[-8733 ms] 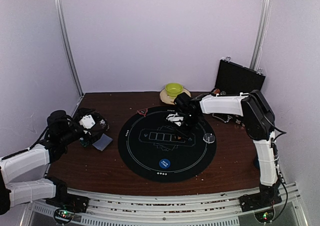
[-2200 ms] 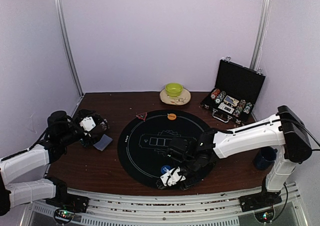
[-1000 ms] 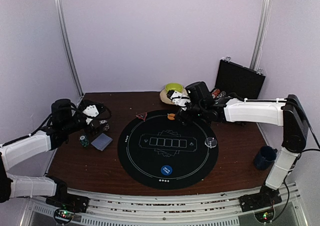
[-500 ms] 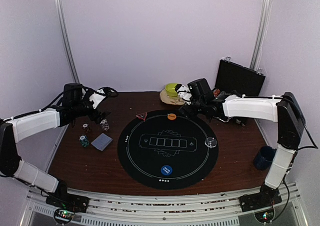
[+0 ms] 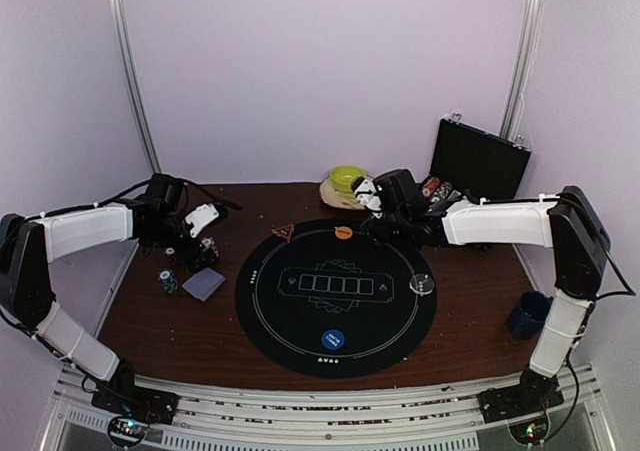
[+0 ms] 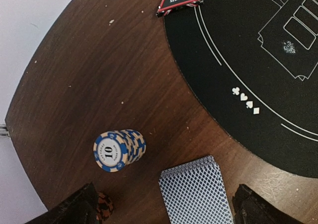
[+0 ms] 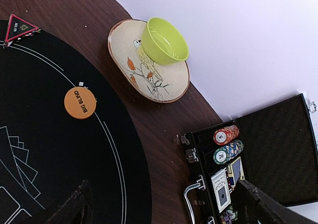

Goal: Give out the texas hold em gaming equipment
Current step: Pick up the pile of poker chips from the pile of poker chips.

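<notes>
Both claws gape empty: the right gripper (image 7: 166, 206) hangs over the far edge of the black mat (image 7: 49, 149) near the open case (image 7: 283, 154), the left gripper (image 6: 165, 206) above the card deck (image 6: 195, 189) and smaller chip stack (image 6: 119, 149) beside it. Chips seem next: lower the left claw around the blue-and-white stack behind the deck

My stock: left arm (image 5: 88, 231), right arm (image 5: 497, 222), white shells, black joints, black cabling; left gripper (image 5: 203, 220), right gripper (image 5: 372, 194), dark-fingered.
</notes>
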`<action>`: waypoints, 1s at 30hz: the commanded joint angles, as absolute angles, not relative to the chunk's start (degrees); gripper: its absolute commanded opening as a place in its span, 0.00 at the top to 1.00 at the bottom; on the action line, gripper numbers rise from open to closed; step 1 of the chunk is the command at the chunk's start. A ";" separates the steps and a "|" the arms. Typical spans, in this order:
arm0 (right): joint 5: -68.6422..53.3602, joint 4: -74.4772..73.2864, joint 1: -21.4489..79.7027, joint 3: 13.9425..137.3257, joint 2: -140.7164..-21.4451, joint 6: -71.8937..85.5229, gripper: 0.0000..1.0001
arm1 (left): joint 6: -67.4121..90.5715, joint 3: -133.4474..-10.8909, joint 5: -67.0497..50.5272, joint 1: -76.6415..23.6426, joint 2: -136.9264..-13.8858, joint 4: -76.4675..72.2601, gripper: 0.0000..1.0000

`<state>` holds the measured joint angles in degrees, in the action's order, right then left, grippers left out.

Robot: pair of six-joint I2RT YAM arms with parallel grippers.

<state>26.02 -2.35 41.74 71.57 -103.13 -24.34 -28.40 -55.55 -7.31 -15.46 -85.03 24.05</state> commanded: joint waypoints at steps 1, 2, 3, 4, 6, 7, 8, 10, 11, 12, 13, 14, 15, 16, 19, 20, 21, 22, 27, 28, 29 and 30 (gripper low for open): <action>28.81 0.48 42.87 70.34 -101.85 -25.61 0.00 | -25.80 -56.17 -7.38 -15.09 -83.33 26.01 0.02; 28.95 0.59 43.03 70.24 -102.00 -25.72 0.00 | -25.41 -55.82 -6.47 -15.11 -82.94 25.28 0.02; 29.21 0.71 43.19 70.11 -102.13 -25.87 0.00 | -24.98 -55.52 -5.41 -15.12 -82.70 24.40 0.02; 29.47 0.95 43.37 69.99 -102.17 -26.04 0.00 | -24.74 -55.43 -4.41 -15.12 -82.67 23.87 0.02; 29.77 1.09 43.73 69.83 -102.11 -26.28 0.00 | -24.57 -56.06 -3.37 -15.11 -83.14 23.98 0.02; 29.84 1.13 43.93 69.75 -101.97 -26.41 0.00 | -24.53 -56.46 -3.32 -15.12 -83.47 24.44 0.02; 29.80 1.25 44.09 69.58 -101.74 -26.56 0.00 | -24.52 -56.78 -3.33 -15.06 -83.69 24.82 0.02; 30.02 1.76 44.26 69.17 -101.40 -26.91 0.00 | -24.51 -57.74 -3.91 -15.09 -83.92 25.68 0.02; 30.20 2.02 44.40 68.90 -101.39 -27.16 0.00 | -24.52 -58.24 -4.27 -15.11 -84.04 25.93 0.02; 30.47 2.41 44.46 68.73 -101.27 -27.42 0.00 | -24.59 -58.90 -4.47 -15.08 -84.33 26.14 0.02; 30.76 2.72 44.59 68.54 -101.26 -27.73 0.00 | -24.60 -59.71 -4.70 -15.10 -84.84 26.29 0.02; 31.15 2.99 44.66 68.31 -101.26 -27.95 0.00 | -24.64 -60.52 -4.76 -15.12 -85.52 26.75 0.03; 31.33 3.21 44.77 68.17 -101.34 -28.21 0.00 | -24.61 -61.68 -4.49 -15.07 -86.51 27.60 0.04; 31.58 3.50 44.99 68.00 -101.25 -28.43 0.00 | -24.51 -62.86 -4.41 -15.08 -87.57 28.32 0.05; 32.83 4.82 45.40 67.13 -101.04 -29.70 0.00 | -24.27 -65.97 -5.33 -14.50 -91.25 30.12 0.07; 33.23 5.28 45.58 66.75 -100.92 -30.16 0.00 | -24.26 -67.05 -5.81 -14.19 -92.27 30.71 0.08; 33.52 5.74 45.75 66.53 -100.71 -30.51 0.00 | -24.26 -68.01 -6.44 -13.83 -93.15 31.16 0.09; 33.68 6.08 45.92 66.31 -100.55 -30.77 0.00 | -24.26 -69.16 -7.25 -13.35 -93.94 31.47 0.09; 33.80 6.81 46.32 65.58 -99.70 -31.60 0.00 | -24.37 -73.42 -10.57 -11.20 -97.40 33.31 0.10; 33.96 7.10 46.43 65.36 -99.69 -31.78 0.00 | -24.43 -74.07 -10.75 -10.94 -97.96 33.53 0.11; 34.04 7.46 46.47 65.15 -99.67 -32.05 0.00 | -24.45 -74.47 -10.92 -10.78 -98.37 33.68 0.11; 34.24 7.73 46.54 64.99 -99.67 -32.30 0.00 | -24.70 -74.68 -11.29 -10.60 -98.80 33.79 0.11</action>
<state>32.05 5.10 46.02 66.00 -101.95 -31.11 -24.82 -71.72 -8.23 -11.68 -97.38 32.49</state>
